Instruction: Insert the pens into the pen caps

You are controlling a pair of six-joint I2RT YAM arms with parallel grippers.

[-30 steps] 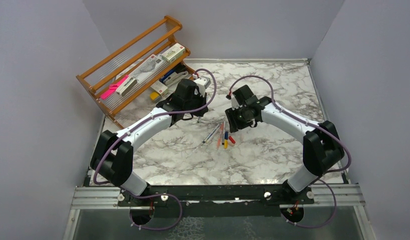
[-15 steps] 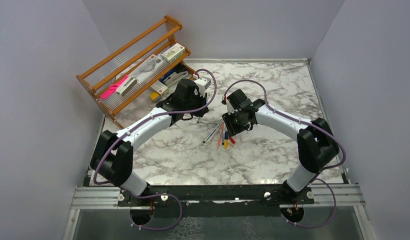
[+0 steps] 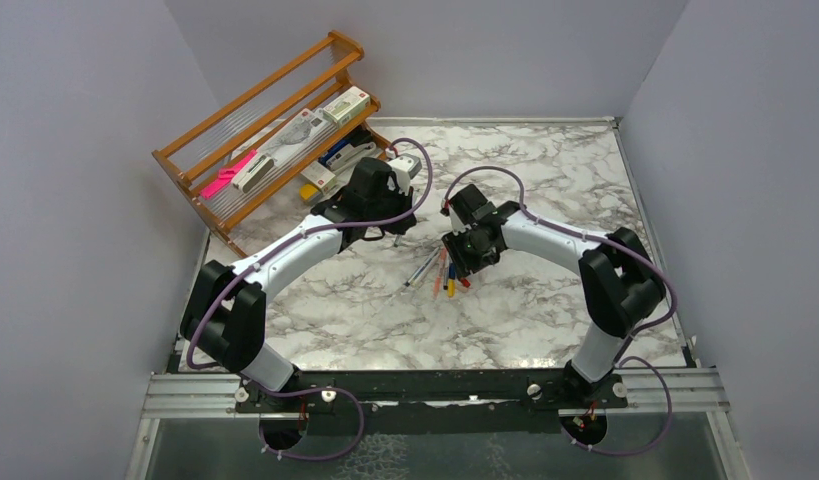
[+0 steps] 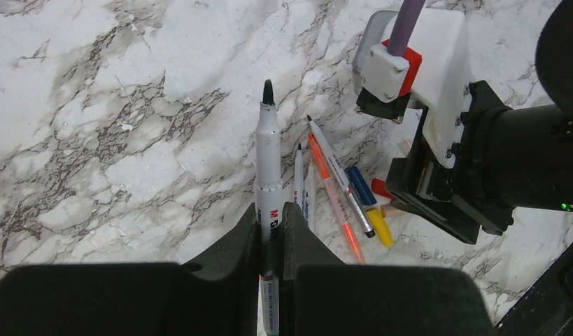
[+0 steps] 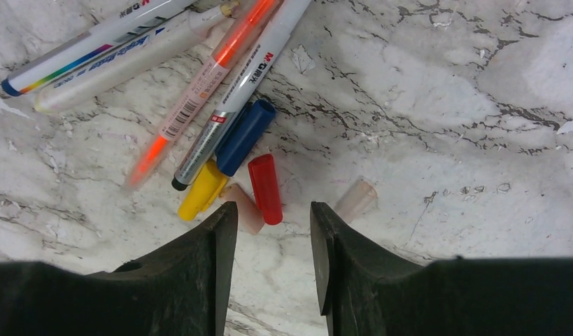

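Observation:
My left gripper (image 4: 271,217) is shut on a white marker pen (image 4: 268,161) with a dark tip and holds it above the table; it also shows in the top view (image 3: 387,226). My right gripper (image 5: 273,217) is open and empty, low over the caps, and shows in the top view (image 3: 467,262). A red cap (image 5: 265,187) lies just ahead between its fingertips. A pale pink cap (image 5: 245,208) touches the left fingertip, and another (image 5: 355,199) lies to the right. A yellow cap (image 5: 202,190) and a dark blue cap (image 5: 244,136) lie beside several pens (image 5: 199,98).
A wooden rack (image 3: 265,130) stands at the back left with boxes and a bright pink bar (image 3: 228,175). Grey walls close in both sides and the back. The marble table (image 3: 545,170) has bare surface at the back right and in front of the pens.
My right arm has moved down nearer to the pens, so its gripper now hangs over the caps. The left arm has stayed still with its pen.

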